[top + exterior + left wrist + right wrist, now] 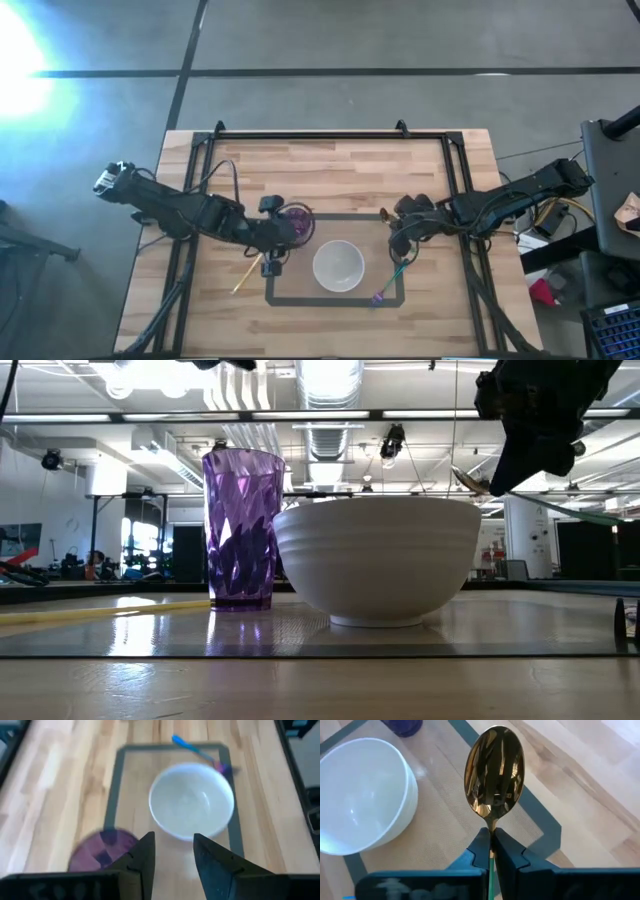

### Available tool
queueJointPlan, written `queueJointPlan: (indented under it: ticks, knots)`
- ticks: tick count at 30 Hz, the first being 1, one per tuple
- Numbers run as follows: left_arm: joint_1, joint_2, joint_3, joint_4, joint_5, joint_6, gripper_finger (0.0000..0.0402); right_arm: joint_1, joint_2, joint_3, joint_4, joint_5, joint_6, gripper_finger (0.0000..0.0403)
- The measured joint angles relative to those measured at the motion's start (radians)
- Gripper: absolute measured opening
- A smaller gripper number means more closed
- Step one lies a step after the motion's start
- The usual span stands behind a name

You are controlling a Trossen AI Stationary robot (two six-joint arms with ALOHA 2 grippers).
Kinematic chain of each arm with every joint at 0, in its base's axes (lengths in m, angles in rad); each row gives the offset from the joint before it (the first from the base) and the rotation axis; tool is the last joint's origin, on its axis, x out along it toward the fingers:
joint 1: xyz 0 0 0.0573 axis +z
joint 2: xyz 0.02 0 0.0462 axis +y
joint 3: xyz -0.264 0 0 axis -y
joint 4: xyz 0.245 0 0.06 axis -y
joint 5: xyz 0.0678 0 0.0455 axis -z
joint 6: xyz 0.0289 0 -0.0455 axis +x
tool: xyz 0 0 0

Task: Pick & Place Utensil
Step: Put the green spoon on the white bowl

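We see the right end effector point(491, 851) clamped on the gold spoon point(494, 772) at the white bowl's point(338, 265) three o'clock, left end effector point(171, 855) narrowly parted by the purple cup point(297, 221).

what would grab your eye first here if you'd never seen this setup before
The gold spoon stands out most: the right end effector is shut on its handle, holding it above the mat beside the white bowl. The bowl sits at the middle of the mat, with a purple cup next to it. The left end effector hovers open near the cup.
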Motion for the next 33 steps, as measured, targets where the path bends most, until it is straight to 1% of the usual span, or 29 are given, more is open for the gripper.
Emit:
queueJointPlan:
  ticks: [4, 9, 17, 20, 24, 26, 29, 31, 33]
  knots:
    - [0.042, 0.000, 0.023, 0.059, -0.002, 0.034, 0.0126, 0.000, 0.000, 0.000, 0.054, -0.001, -0.070, 0.0008]
    - [0.112, 0.000, 0.033, 0.132, -0.001, 0.037, 0.0126, 0.000, 0.000, 0.020, 0.098, -0.005, -0.184, 0.0008]
    - [0.263, 0.000, 0.033, 0.185, 0.006, 0.037, 0.0126, 0.000, 0.003, 0.086, 0.098, 0.031, -0.384, 0.0008]
    - [0.321, 0.000, 0.033, 0.212, 0.059, 0.026, 0.0126, 0.000, 0.021, 0.117, 0.098, 0.044, -0.502, 0.0008]
    - [0.389, 0.000, 0.033, 0.244, 0.180, -0.012, 0.0126, -0.002, 0.070, 0.170, 0.096, 0.048, -0.680, 0.0008]
    - [0.416, 0.000, 0.033, 0.250, 0.225, -0.021, 0.0126, -0.002, 0.105, 0.206, 0.089, 0.068, -0.755, 0.0008]
    - [0.444, 0.001, 0.032, 0.256, 0.241, -0.027, 0.0126, -0.003, 0.167, 0.271, 0.066, 0.112, -0.866, 0.0008]
    - [0.454, 0.001, 0.030, 0.255, 0.243, -0.038, 0.0126, -0.003, 0.218, 0.321, 0.023, 0.148, -0.936, 0.0008]
    - [0.461, 0.002, 0.030, 0.255, 0.267, -0.043, 0.0126, -0.003, 0.267, 0.373, -0.029, 0.190, -1.000, 0.0008]
